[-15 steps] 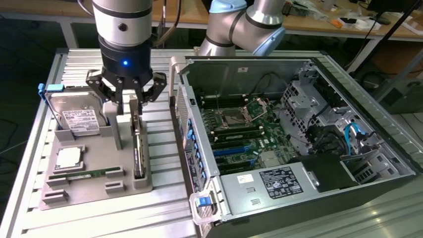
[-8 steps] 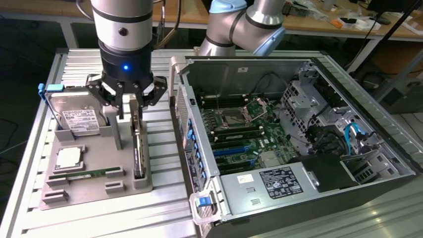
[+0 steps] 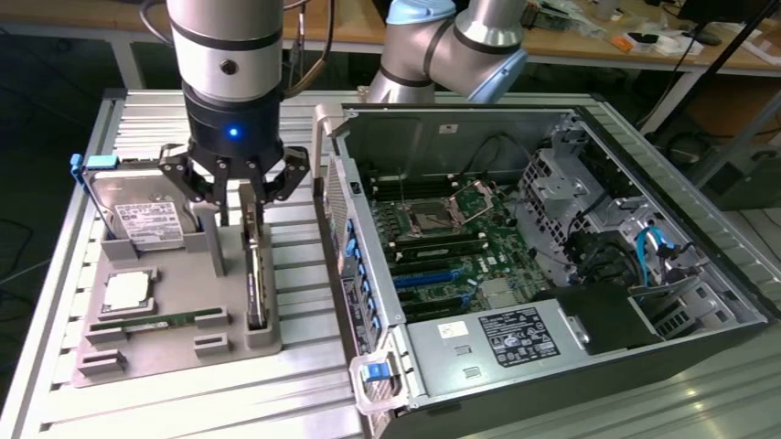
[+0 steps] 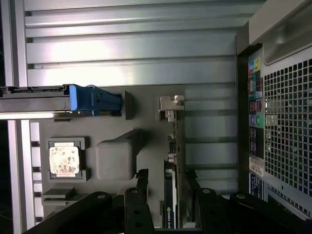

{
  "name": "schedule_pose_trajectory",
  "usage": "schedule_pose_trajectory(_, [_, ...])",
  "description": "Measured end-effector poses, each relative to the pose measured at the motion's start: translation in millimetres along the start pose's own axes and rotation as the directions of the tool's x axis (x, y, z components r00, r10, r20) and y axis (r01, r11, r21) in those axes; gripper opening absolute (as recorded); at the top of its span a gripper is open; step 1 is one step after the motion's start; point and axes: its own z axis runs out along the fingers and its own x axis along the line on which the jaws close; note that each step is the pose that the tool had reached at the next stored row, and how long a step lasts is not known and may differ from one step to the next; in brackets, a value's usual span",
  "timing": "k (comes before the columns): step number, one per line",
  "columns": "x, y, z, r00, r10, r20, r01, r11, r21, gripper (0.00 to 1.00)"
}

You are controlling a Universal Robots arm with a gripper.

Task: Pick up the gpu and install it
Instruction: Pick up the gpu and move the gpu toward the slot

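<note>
Over the grey holder [image 3: 171, 343], gripper [image 3: 238, 197] hangs, claw spread, one finger on each side of the gpu [image 3: 255, 274] standing on edge; no pinch.

There is one gpu [image 3: 254, 274], one hard drive [image 3: 146, 219], one processor chip [image 3: 126, 291] and one green memory stick [image 3: 159, 322], all in one grey holder [image 3: 171, 352]. One open computer case [image 3: 488, 137] holds one motherboard [image 3: 452, 238]. There is one slatted metal table [image 3: 305, 384]. Two robot arms are in sight, the near arm [image 3: 226, 55] and the far arm [image 3: 452, 46], with one gripper [image 3: 240, 197] of two fingers.
</note>
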Motion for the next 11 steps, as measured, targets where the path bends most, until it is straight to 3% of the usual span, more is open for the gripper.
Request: schedule_pose_trajectory(11, [-0.3,-2.8,4.2,0.9999,-0.011,-0.0003,0.011,0.9999,0.0006,0.42])
